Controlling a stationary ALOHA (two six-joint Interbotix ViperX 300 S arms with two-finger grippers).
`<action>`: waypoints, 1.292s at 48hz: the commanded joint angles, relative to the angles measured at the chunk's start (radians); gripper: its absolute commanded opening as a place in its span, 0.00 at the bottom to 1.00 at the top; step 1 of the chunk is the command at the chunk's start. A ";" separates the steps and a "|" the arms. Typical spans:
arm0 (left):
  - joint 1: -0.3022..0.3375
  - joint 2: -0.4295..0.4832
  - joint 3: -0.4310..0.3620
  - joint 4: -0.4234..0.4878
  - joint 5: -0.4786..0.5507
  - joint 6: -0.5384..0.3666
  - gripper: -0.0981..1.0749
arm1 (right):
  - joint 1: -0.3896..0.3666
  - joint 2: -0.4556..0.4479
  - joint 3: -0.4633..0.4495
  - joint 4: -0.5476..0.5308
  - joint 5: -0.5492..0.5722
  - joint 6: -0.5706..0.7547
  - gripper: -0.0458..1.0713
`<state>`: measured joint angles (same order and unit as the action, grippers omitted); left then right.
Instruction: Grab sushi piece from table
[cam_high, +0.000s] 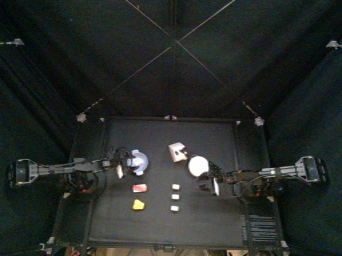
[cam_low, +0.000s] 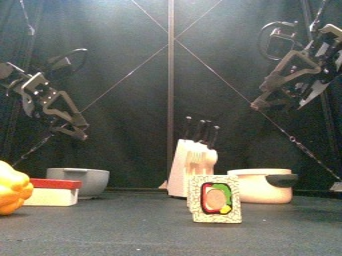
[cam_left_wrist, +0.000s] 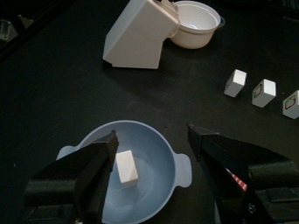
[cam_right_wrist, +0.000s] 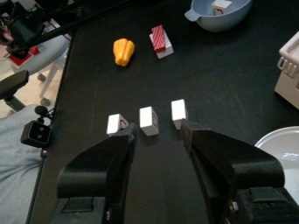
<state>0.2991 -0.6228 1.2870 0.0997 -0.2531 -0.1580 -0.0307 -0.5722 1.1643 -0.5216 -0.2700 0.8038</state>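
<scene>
Three small white sushi pieces (cam_right_wrist: 147, 119) stand in a row on the black table (cam_high: 221, 225), seen in the top view as a short column (cam_high: 175, 197). One sushi piece (cam_low: 214, 200) shows its green and pink face up close in the front view. My left gripper (cam_left_wrist: 153, 133) hangs open over a pale blue bowl (cam_left_wrist: 128, 166) that holds a white block (cam_left_wrist: 125, 166); the sushi row (cam_left_wrist: 265, 92) lies off to one side of it. My right gripper (cam_right_wrist: 158, 136) is open well above the table and short of the row, holding nothing.
A white knife block (cam_high: 177, 152) and a white pot (cam_high: 199, 165) stand mid-table. A red-and-white block (cam_right_wrist: 160, 40) and a yellow pepper (cam_right_wrist: 122, 50) lie on the left half, beyond the sushi from my right arm. Black curtains enclose the table.
</scene>
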 joint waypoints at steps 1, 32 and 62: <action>-0.048 0.006 -0.012 0.006 -0.040 0.002 0.90 | 0.002 -0.003 -0.025 0.002 -0.006 -0.002 0.77; -0.318 0.535 -0.336 0.043 -0.132 0.008 0.90 | 0.008 -0.003 -0.018 0.006 -0.006 0.000 0.77; -0.314 0.822 -0.614 0.100 -0.121 0.026 0.90 | 0.008 -0.002 -0.017 0.006 -0.008 0.000 0.77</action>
<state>-0.0169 0.1979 0.7118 0.1979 -0.3712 -0.1335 -0.0245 -0.5691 1.1628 -0.5170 -0.2700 0.8053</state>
